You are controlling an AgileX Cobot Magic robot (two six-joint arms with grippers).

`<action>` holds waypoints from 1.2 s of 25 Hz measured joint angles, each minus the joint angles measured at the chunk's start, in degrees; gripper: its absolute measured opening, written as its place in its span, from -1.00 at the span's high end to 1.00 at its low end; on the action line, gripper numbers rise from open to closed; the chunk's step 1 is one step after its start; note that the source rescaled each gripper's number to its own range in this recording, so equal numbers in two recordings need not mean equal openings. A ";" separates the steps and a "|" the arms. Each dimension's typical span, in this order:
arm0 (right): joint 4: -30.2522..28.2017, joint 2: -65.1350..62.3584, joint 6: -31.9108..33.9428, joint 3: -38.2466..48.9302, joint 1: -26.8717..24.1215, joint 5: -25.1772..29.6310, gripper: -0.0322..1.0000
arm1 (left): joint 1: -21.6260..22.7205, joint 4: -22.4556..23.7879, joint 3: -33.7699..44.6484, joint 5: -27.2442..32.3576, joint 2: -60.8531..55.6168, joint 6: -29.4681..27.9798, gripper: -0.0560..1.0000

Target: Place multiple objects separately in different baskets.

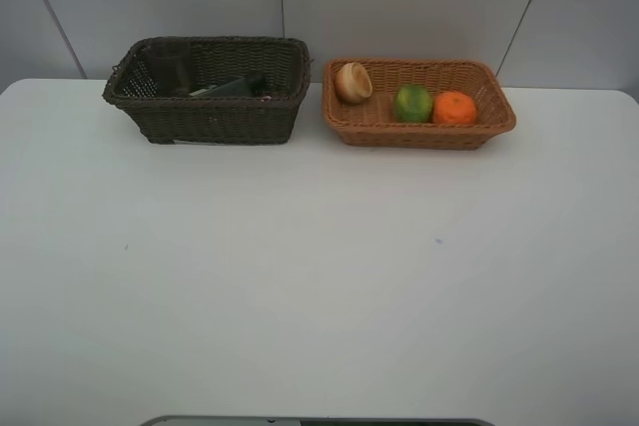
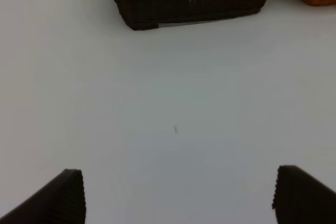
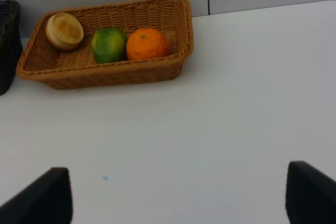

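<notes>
Both sets of jaws stand spread and empty over bare counter [image 1: 319, 276]. Ahead of the right jaws, the tan basket [image 3: 173, 69] holds a wooden bowl [image 3: 64, 31], green fruit [image 3: 109, 44] and orange [image 3: 147, 44]; ahead of the left jaws, the dark basket [image 2: 189, 3] holds a bottle [image 1: 232, 88]. Judged sorted; the arms should hold clear.

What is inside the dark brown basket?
In the dark brown basket lies a flat dark-green bottle, partly showing above the rim. The high front wall hides the bottom, but a dark cup-like container can also be seen at the left end.
</notes>
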 joint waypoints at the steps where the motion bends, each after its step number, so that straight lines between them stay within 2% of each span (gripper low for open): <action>1: 0.00 0.00 0.00 0.00 0.00 0.00 -0.70 | 0.86 0.00 0.00 0.00 0.00 0.00 -0.86; 7: 0.00 0.00 0.00 0.00 0.00 0.00 -0.70 | 8.82 -1.69 0.00 0.00 0.00 0.00 -0.86; 10: 0.00 0.00 0.00 0.00 0.00 0.00 -0.70 | 11.39 -2.64 0.00 0.00 0.00 0.00 -0.86; 30: 0.00 0.00 0.00 0.00 0.00 0.00 -0.70 | 11.47 -2.75 0.00 0.00 0.00 0.00 -0.86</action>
